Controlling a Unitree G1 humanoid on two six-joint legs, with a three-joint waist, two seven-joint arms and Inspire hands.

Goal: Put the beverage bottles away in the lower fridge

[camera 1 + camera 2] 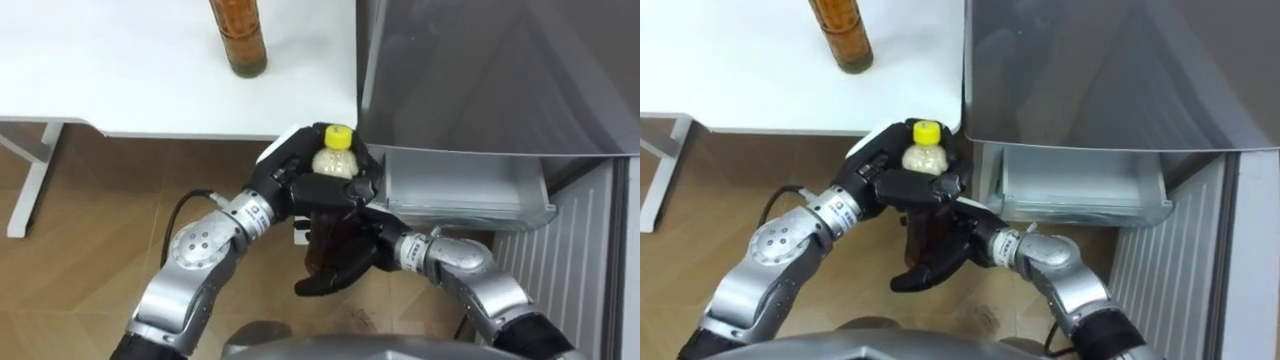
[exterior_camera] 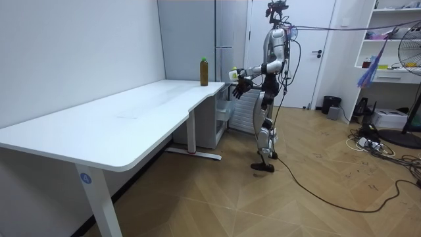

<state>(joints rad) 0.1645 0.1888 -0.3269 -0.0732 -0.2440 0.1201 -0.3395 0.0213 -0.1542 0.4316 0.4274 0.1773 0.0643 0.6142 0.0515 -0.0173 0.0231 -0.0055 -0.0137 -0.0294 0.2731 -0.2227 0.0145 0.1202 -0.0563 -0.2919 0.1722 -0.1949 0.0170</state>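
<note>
Bumpy yellow-capped bottle upright at centre, my left hand fingers curled round its neck. Right hand fingers slack beneath, 6 o'clock. Room view adds the tall grey fridge.

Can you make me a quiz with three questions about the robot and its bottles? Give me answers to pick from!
1. How many bottles stand on the white table?
A none
B one
C three

2. The fridge drawer is:
A pulled open
B shut
C lying on the floor

3. Where is the yellow-capped bottle?
A on the table
B in the robot's hands
C in the drawer

Answers:
1. B: just the brown bottle stands there.
2. A: it juts out under the fridge door.
3. B: the left hand curls round it, with the right hand beneath.
</note>
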